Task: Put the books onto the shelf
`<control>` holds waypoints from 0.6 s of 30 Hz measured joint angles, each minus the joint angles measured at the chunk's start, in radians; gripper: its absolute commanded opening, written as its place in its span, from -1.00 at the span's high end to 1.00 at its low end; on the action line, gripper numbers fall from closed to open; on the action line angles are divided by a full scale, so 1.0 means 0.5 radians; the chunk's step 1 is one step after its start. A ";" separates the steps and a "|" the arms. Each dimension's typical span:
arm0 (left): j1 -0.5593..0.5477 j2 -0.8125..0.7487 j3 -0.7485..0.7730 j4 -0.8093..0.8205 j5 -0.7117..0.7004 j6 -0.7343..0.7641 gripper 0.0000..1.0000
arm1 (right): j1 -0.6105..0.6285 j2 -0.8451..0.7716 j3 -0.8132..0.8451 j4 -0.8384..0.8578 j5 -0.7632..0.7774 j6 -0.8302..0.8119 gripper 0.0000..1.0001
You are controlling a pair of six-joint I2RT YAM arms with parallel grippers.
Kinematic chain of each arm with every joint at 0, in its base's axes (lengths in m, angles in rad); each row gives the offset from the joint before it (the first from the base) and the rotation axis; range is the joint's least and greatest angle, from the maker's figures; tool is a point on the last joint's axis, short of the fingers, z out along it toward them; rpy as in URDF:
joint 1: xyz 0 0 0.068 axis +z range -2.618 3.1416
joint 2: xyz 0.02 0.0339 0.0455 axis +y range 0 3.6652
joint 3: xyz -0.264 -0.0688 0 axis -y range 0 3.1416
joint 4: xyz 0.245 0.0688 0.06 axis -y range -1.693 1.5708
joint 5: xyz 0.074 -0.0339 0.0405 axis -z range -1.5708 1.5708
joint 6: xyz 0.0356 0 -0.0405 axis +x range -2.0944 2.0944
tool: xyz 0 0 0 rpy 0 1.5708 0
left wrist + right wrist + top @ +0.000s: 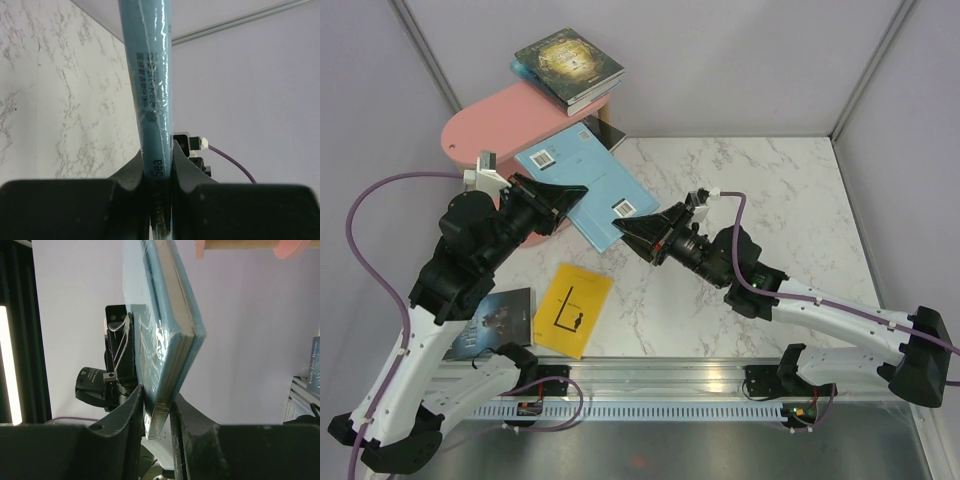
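Two arms share one light blue book beside the pink shelf

Nearest, one dark book and one yellow book lie flat on the marble table. Farther in, the left gripper and the right gripper clamp adjacent edges of one light blue book, just beside the shelf. Two stacked books sit on the shelf's top board.

Left tool, right tool, both clamped.
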 measured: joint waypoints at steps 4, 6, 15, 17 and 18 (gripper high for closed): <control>-0.001 -0.010 0.009 -0.008 -0.008 0.000 0.95 | 0.011 0.011 0.006 0.029 0.020 0.015 0.90; 0.000 -0.010 0.008 -0.008 -0.011 0.000 0.96 | 0.012 0.018 0.006 0.032 0.034 0.024 1.00; -0.006 -0.059 -0.005 -0.001 0.138 0.094 0.50 | 0.045 -0.121 0.002 -0.185 0.083 -0.068 1.00; -0.024 -0.108 -0.034 -0.022 0.217 0.161 0.37 | 0.050 -0.229 -0.024 -0.287 0.096 -0.105 1.00; -0.026 -0.137 -0.050 -0.045 0.237 0.189 0.20 | 0.046 -0.305 -0.053 -0.343 0.129 -0.125 1.00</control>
